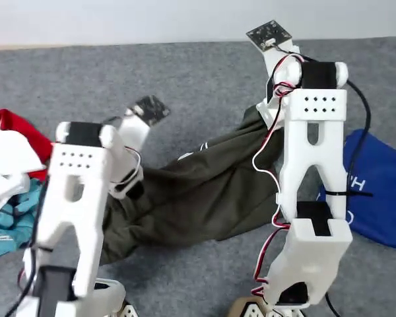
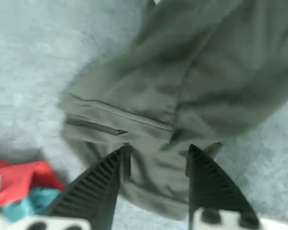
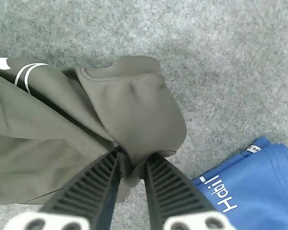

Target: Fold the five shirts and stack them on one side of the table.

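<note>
One olive shirt (image 1: 198, 191) sprawls across the middle of the grey tabletop (image 1: 185, 79).
Right jaws clamp its bunched edge; left jaws stand apart over its other end. At the right edge lies a blue shirt (image 1: 379, 191), at the left heaped shirts (image 1: 10, 168).

The spread shirt (image 1: 204, 191) runs across the table (image 1: 185, 79) between both arms. One end sits pinched between the right gripper (image 3: 134, 155) fingers; the other lies under the left gripper (image 2: 158, 148) and its parted fingers. A folded shirt (image 3: 259, 187) rests just beside the right fingers, a heap of shirts (image 2: 19, 191) off beyond the left ones.
</note>
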`<control>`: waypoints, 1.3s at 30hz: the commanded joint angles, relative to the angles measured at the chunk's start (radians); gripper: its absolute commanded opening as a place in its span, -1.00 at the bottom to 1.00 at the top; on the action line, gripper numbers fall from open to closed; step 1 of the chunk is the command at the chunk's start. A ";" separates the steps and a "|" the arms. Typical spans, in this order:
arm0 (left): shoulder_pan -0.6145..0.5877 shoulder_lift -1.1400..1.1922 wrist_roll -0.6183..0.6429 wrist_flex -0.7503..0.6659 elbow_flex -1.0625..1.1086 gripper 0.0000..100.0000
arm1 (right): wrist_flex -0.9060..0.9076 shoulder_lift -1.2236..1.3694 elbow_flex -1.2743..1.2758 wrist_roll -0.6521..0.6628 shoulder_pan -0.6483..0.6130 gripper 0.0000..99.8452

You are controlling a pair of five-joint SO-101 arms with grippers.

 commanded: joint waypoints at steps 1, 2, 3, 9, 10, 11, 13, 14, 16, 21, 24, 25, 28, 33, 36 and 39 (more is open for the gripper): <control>0.005 0.083 -0.063 -0.077 0.041 -0.61 | 0.012 -0.015 -0.008 -0.014 -0.002 -0.98; 0.005 0.114 -0.071 -0.087 0.039 -0.61 | 0.013 -0.015 -0.008 -0.014 -0.001 -0.98; 0.005 0.144 -0.072 -0.100 0.036 -0.61 | 0.013 -0.015 -0.008 -0.014 -0.001 -0.98; 0.005 0.321 -0.138 -0.132 0.036 -0.61 | 0.015 -0.015 -0.008 -0.014 0.002 -0.98; 0.005 0.342 -0.141 -0.133 0.036 -0.61 | 0.015 -0.015 -0.008 -0.014 0.002 -0.98; 0.003 0.361 -0.143 -0.146 0.036 -0.61 | 0.015 -0.015 -0.008 -0.014 0.004 -0.98; 0.002 0.390 -0.143 -0.169 0.036 -0.62 | 0.015 -0.015 -0.008 -0.014 0.004 -0.98; -0.005 0.400 -0.143 -0.181 0.036 -0.62 | 0.015 -0.015 -0.008 -0.014 0.004 -0.98; -0.012 0.419 -0.143 -0.212 0.036 -0.62 | 0.015 -0.015 -0.008 -0.014 0.004 -0.98; -0.035 0.466 -0.143 -0.262 0.033 -0.62 | 0.013 -0.015 -0.008 -0.012 0.004 -0.98; -0.037 0.480 -0.138 -0.259 0.012 -0.64 | 0.013 -0.015 -0.008 -0.012 0.004 -0.98; -0.037 0.480 -0.138 -0.261 0.008 -0.67 | 0.013 -0.015 -0.008 -0.012 0.004 -0.98; -0.037 0.480 -0.141 -0.272 -0.004 -0.80 | 0.013 -0.015 -0.008 -0.012 0.004 -0.98; -0.035 0.471 -0.143 -0.203 -0.090 -0.98 | 0.010 -0.036 -0.008 -0.012 0.004 -0.98; -0.035 0.471 -0.143 -0.123 -0.174 -0.99 | 0.005 -0.068 -0.008 -0.011 -0.002 -0.98; -0.035 0.471 -0.143 -0.057 -0.252 -0.99 | 0.005 -0.090 -0.008 -0.009 -0.002 -0.98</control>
